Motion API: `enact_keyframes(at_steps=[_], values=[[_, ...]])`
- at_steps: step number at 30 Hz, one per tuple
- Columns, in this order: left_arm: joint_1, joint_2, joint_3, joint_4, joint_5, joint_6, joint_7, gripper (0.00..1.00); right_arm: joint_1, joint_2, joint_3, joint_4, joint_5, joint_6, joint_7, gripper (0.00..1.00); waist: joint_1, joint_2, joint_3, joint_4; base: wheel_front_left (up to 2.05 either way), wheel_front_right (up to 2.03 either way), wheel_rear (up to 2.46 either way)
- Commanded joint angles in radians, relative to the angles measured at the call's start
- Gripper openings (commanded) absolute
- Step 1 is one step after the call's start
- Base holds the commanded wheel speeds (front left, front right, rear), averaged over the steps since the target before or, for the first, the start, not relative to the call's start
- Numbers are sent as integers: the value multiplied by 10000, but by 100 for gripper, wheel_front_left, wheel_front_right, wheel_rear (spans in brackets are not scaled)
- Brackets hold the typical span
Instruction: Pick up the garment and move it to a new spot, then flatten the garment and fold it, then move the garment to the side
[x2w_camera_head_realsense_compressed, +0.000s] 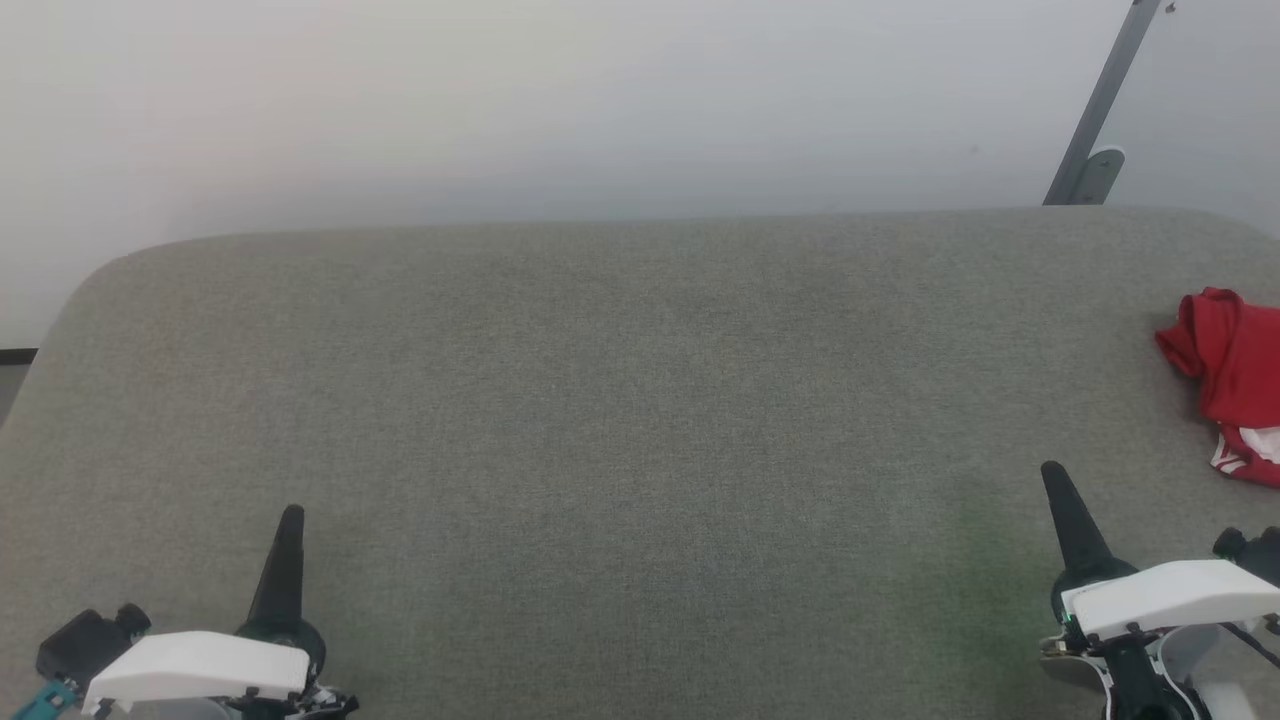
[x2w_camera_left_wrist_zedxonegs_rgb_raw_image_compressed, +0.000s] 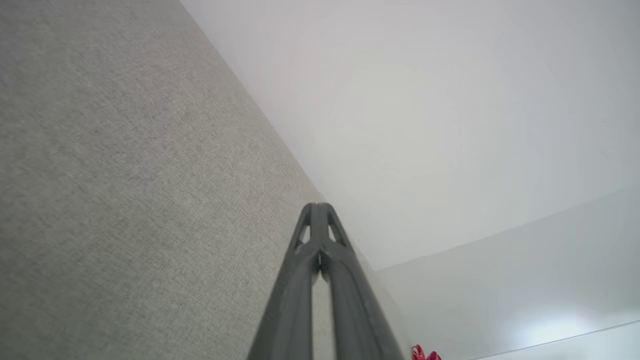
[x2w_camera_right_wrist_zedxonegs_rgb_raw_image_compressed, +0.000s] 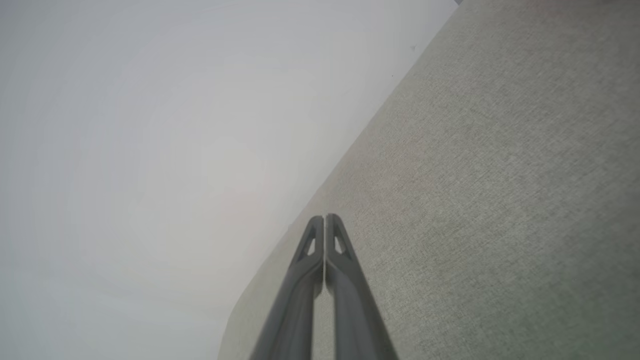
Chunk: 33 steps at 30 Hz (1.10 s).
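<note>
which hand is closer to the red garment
Right. The right hand sits just below and left of the garment in the head view; the left hand is far across the grey surface, at the lower left.

A wide desk (x2w_camera_head_realsense_compressed: 600, 400) covered in grey-green woven fabric, its far corners rounded, stood against a plain pale wall (x2w_camera_head_realsense_compressed: 500, 100). A slanted grey metal strut (x2w_camera_head_realsense_compressed: 1105, 95) with a bracket (x2w_camera_head_realsense_compressed: 1098, 172) rose behind its far right corner. Lighting was soft and even.

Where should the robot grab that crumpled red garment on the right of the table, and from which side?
Probably the raised, bunched fold at the left end of the garment, pinched from above by the right gripper, which is nearer. It lies crumpled, with no flat edge showing.
</note>
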Motion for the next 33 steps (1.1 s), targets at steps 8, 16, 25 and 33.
enact_keyframes(at_steps=[8,16,25,33], values=[[-320,-76,7,-42,-728,-16,253,0,-127,126,-170,-225,779,-4,244,0,0,-1,-4,-9,0,0,0],[-414,-184,0,-11,-1347,-18,470,0,-118,261,-263,-313,1409,-2,430,0,0,-1,-9,-19,0,0,0],[-540,-295,-9,21,-2000,-19,687,0,-106,392,-378,-401,2064,-3,615,0,0,-1,-14,-30,0,0,0],[-620,-400,-17,46,-2532,-21,867,0,-94,516,-465,-454,2609,-3,781,0,0,-1,-18,-40,0,0,0]])
